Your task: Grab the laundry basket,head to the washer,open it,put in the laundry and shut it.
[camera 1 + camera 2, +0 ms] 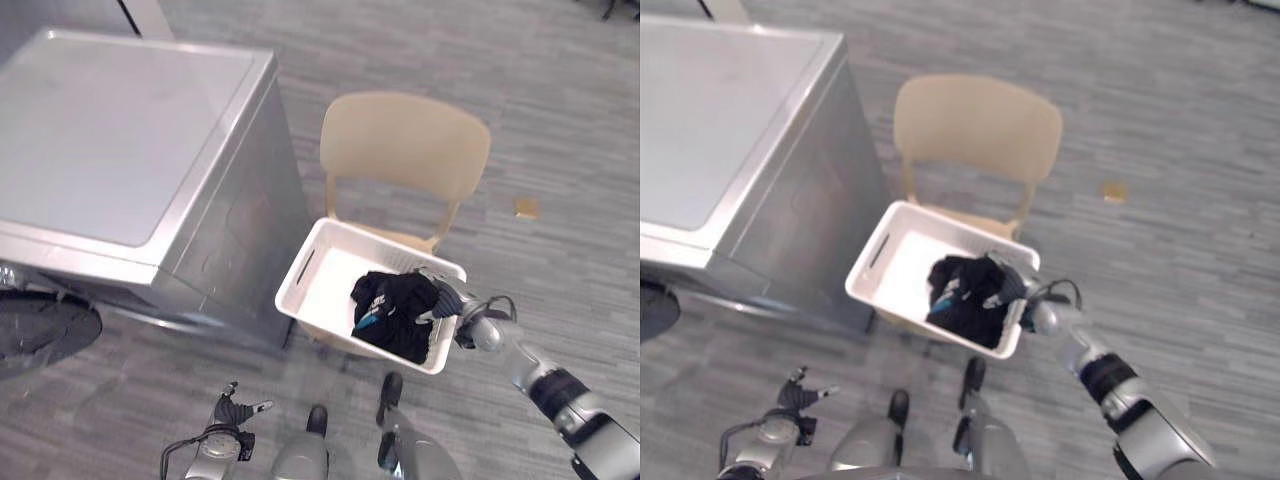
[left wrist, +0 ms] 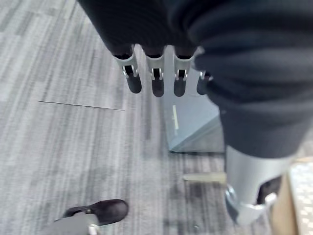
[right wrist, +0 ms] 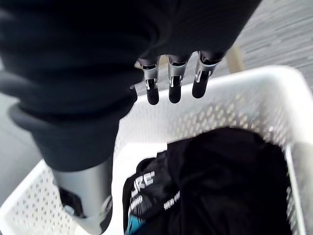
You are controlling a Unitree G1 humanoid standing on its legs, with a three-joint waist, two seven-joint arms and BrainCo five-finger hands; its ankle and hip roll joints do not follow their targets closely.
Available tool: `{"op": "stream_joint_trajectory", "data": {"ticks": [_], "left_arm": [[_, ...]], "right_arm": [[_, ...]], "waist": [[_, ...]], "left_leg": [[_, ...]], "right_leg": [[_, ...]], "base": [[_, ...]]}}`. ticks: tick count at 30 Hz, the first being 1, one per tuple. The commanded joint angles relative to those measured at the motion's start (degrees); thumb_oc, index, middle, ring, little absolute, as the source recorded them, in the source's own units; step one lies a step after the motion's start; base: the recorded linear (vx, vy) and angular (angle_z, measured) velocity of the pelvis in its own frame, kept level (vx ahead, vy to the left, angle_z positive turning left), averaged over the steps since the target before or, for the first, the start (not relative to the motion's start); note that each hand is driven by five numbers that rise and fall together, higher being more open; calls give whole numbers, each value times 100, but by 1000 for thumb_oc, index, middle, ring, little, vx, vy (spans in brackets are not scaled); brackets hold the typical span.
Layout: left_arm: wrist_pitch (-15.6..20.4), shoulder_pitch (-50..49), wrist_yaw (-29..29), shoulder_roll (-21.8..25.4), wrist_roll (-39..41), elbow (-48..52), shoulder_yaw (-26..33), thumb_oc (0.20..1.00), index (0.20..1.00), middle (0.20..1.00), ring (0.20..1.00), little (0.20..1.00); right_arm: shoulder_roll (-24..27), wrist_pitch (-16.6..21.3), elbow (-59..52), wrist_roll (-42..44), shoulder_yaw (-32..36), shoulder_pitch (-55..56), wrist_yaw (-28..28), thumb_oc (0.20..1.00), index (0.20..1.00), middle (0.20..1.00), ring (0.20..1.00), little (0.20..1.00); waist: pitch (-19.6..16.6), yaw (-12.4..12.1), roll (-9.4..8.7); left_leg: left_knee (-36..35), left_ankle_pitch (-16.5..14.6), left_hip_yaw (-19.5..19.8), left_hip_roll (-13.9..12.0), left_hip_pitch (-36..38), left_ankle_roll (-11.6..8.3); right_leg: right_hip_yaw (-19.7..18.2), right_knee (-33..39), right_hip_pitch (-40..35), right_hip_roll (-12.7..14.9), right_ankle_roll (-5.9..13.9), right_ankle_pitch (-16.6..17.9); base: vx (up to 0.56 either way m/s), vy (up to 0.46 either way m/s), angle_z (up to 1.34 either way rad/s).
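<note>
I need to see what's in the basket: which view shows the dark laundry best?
The right wrist view: the dark laundry lies close below the open right hand, inside the white basket. Both eye views show it smaller, a dark heap at the basket's end nearer the right hand. The left wrist view faces the floor.

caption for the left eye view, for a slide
Right hand over dark laundry in a white basket on a chair beside the washer.

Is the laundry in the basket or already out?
In: the dark laundry lies bunched inside the white basket, at the end near the right hand.
</note>
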State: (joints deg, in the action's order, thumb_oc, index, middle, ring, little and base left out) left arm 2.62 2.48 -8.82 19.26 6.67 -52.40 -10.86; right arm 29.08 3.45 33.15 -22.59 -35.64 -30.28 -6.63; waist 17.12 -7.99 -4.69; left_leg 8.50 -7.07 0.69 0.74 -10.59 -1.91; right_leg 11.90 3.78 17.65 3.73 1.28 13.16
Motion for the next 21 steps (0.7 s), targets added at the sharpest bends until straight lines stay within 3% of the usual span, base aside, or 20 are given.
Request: {"op": "stream_joint_trajectory", "data": {"ticks": [1, 10, 15, 17, 21], "left_arm": [[242, 109, -281, 238, 534, 114, -17, 1000, 1000, 1000, 1000, 1000], [447, 650, -476, 208, 1032, 328, -408, 1000, 1000, 1000, 1000, 1000], [425, 773, -452, 210, 1054, 362, -496, 1000, 1000, 1000, 1000, 1000], [386, 741, -455, 203, 1018, 391, -496, 1000, 1000, 1000, 1000, 1000], [332, 665, -430, 192, 952, 488, -477, 1000, 1000, 1000, 1000, 1000]], "right_arm": [[179, -51, 240, -300, -53, -347, -398, 1000, 1000, 1000, 1000, 1000], [-149, -466, 2446, -329, -366, -1423, -907, 1000, 1000, 1000, 1000, 1000], [-385, -534, 2831, -391, -516, -1590, -847, 1000, 1000, 1000, 1000, 1000], [-509, -516, 2618, -214, -411, -1555, -829, 200, 200, 200, 200, 200], [-484, -450, 2097, 68, -222, -1381, -853, 200, 200, 200, 200, 200]], "waist": [[61, -161, 250], [533, -485, 375], [641, -569, 355], [639, -585, 305], [594, -538, 263]], "left_leg": [[-679, 1431, 52, 192, -593, 54], [-529, 1591, 302, 259, -1418, 3], [-331, 1506, 336, 293, -1549, 15], [-293, 1465, 339, 288, -1521, 31], [-373, 1467, 302, 272, -1380, 34]], "right_leg": [[63, -1060, -219, 190, 459, -957], [285, -1456, 502, 357, 385, -1045], [247, -1582, 618, 366, 374, -1086], [211, -1561, 569, 346, 375, -1088], [190, -1451, 425, 321, 385, -1036]], "base": [[-86, 1, 33], [-62, -5, 30], [-6, -23, 14], [25, 4, 7], [7, 26, -11]]}}
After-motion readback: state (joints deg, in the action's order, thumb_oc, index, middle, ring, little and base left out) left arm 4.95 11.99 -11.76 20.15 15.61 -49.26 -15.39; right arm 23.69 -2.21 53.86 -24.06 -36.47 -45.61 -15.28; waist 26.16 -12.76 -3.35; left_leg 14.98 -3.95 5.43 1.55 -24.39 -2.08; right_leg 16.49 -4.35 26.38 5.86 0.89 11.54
